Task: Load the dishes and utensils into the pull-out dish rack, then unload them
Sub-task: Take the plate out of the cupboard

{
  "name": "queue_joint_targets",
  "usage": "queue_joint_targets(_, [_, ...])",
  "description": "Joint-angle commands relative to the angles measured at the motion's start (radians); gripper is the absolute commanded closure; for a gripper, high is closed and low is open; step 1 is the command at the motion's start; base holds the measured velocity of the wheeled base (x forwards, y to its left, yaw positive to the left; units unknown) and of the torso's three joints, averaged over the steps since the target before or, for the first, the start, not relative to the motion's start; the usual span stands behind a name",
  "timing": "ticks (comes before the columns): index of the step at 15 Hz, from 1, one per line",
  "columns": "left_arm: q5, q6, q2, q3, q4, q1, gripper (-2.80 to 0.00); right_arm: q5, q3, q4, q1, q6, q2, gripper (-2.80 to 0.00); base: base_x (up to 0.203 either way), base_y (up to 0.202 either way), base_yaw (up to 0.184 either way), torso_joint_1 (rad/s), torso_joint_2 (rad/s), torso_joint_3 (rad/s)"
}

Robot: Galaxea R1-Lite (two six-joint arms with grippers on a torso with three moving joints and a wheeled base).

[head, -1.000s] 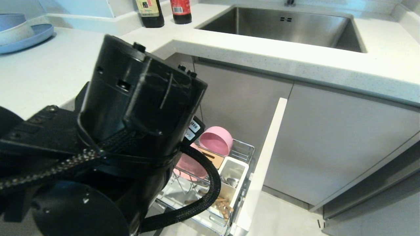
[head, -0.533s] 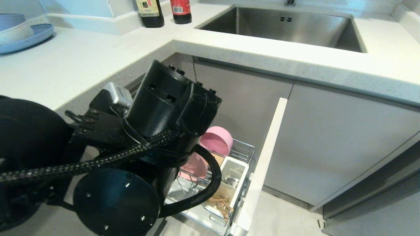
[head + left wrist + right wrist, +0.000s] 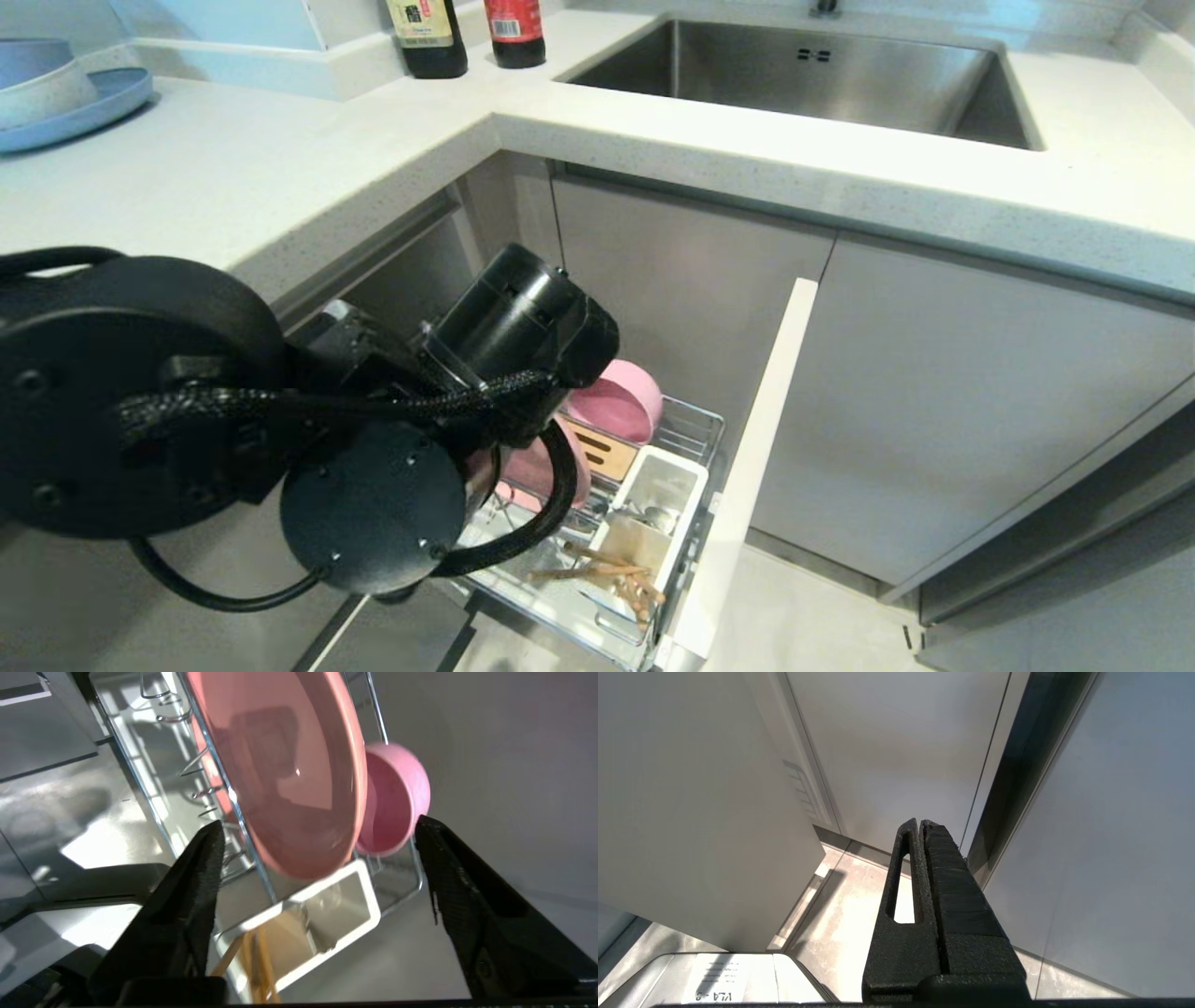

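Observation:
The pull-out dish rack (image 3: 695,431) stands drawn out under the counter. A pink plate (image 3: 551,467) (image 3: 280,765) stands on edge between its prongs. Behind it the pink bowl (image 3: 618,403) (image 3: 397,798) is tipped on its side. The white utensil cup (image 3: 665,474) (image 3: 369,905) holds the wooden chopsticks (image 3: 611,571) (image 3: 257,961) and a metal spoon (image 3: 658,516). My left gripper (image 3: 317,823) hovers over the rack, open and holding nothing. In the head view my left arm (image 3: 373,420) hides it. My right gripper (image 3: 920,823) is shut and parked low by the cabinets.
The rack's white front panel (image 3: 756,448) juts out beside the cup. Above runs the pale counter (image 3: 280,177) with a steel sink (image 3: 803,75), two dark bottles (image 3: 429,33) and a blue plate with stacked bowls (image 3: 56,93) at far left.
My left arm has swung down and away from the camera toward the rack, uncovering the counter edge and the cabinet corner. The plate, bowl and cup have not moved.

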Motion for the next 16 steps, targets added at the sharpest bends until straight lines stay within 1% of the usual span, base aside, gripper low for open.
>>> queue_joint_targets(1, [-0.020,-0.007,0.040,-0.037,0.003,0.031,-2.80,-0.001,0.002,-0.001,0.001,0.000,0.000,0.00,0.000,0.000,0.000,0.000,0.00,0.000])
queue_joint_targets(2, [-0.045,-0.005,0.056,-0.054,0.003,0.046,-2.80,-0.001,0.002,0.000,0.001,0.000,0.000,0.00,0.000,0.000,0.000,0.000,0.00,0.000])
queue_joint_targets(6, [-0.100,-0.002,0.119,-0.119,0.002,0.100,-2.80,0.000,0.001,-0.001,0.001,0.000,0.000,0.00,0.000,0.000,0.000,0.000,0.00,0.000])
queue_joint_targets(10, [-0.125,-0.001,0.166,-0.153,0.002,0.154,-2.80,0.000,0.002,-0.001,0.001,0.000,0.000,0.00,0.000,0.000,0.000,0.000,0.00,0.000])
queue_joint_targets(16, [-0.130,-0.002,0.210,-0.169,-0.007,0.190,-2.80,-0.001,0.000,-0.001,0.001,0.000,0.000,0.00,0.000,0.000,0.000,0.000,0.00,0.000])
